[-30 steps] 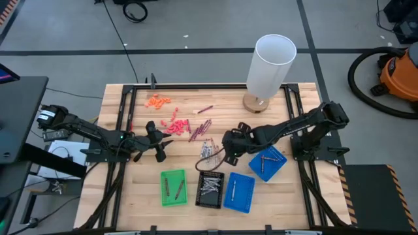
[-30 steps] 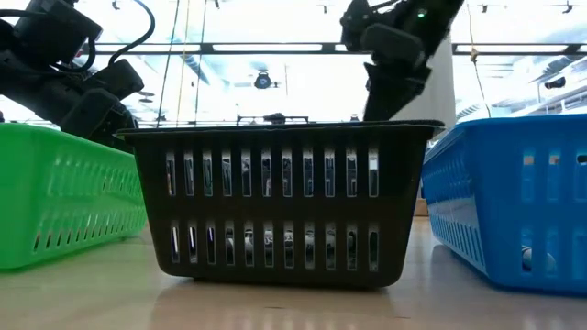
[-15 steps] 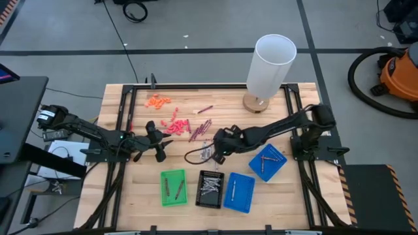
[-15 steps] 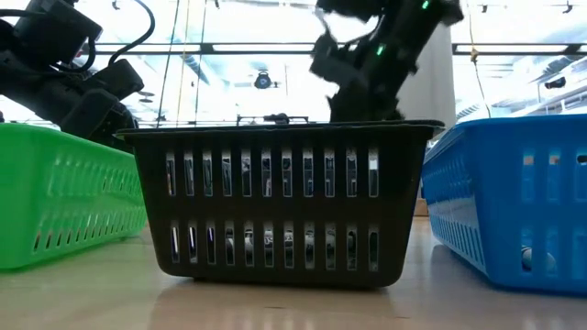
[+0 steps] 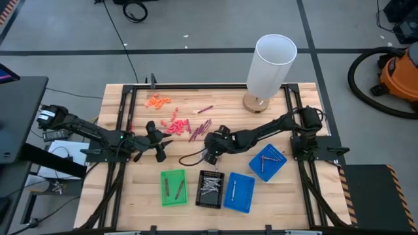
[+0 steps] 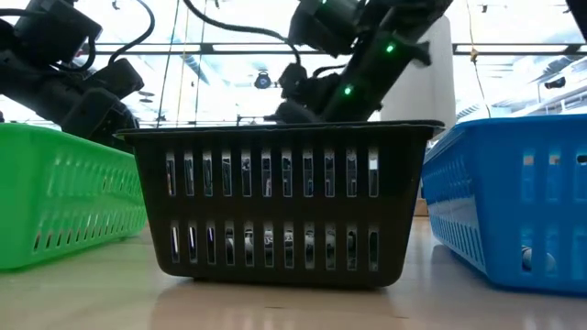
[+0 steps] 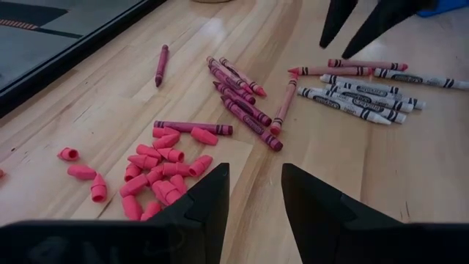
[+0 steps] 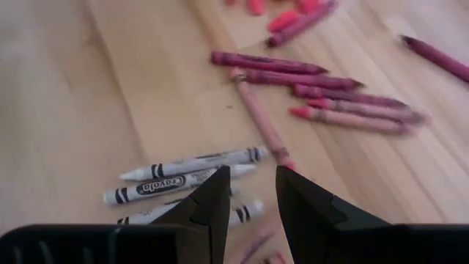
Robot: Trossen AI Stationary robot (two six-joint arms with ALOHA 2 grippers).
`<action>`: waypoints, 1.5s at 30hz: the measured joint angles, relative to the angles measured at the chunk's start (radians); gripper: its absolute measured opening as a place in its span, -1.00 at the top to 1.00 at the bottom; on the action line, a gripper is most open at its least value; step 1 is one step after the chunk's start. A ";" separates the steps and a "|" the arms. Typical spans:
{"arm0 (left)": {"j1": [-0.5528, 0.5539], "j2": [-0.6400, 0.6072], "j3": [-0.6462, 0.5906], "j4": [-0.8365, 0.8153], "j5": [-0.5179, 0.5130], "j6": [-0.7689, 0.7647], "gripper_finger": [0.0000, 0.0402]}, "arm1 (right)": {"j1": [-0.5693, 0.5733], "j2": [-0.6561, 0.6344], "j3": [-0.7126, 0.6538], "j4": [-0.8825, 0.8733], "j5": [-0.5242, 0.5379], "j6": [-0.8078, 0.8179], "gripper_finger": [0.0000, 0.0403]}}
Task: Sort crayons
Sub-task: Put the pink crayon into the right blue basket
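The loose crayons (image 5: 201,130) lie mid-table: maroon ones fanned beside the pink eraser bits (image 7: 150,176), grey ones (image 8: 187,176) just nearer the trays. The right gripper (image 5: 210,145) has swung left from beside the tilted blue tray (image 5: 268,162) and now hangs over the grey crayons, fingers spread and holding nothing. That suggests one drop-off is finished and the next pick is starting. The left gripper (image 5: 159,142) waits spread, left of the pile, unmoved. The black tray (image 5: 210,189) already holds grey crayons.
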 joint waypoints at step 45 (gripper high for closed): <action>0.001 0.000 0.000 0.007 -0.003 0.024 0.32 | -0.181 0.134 0.000 0.288 -0.329 -0.433 0.51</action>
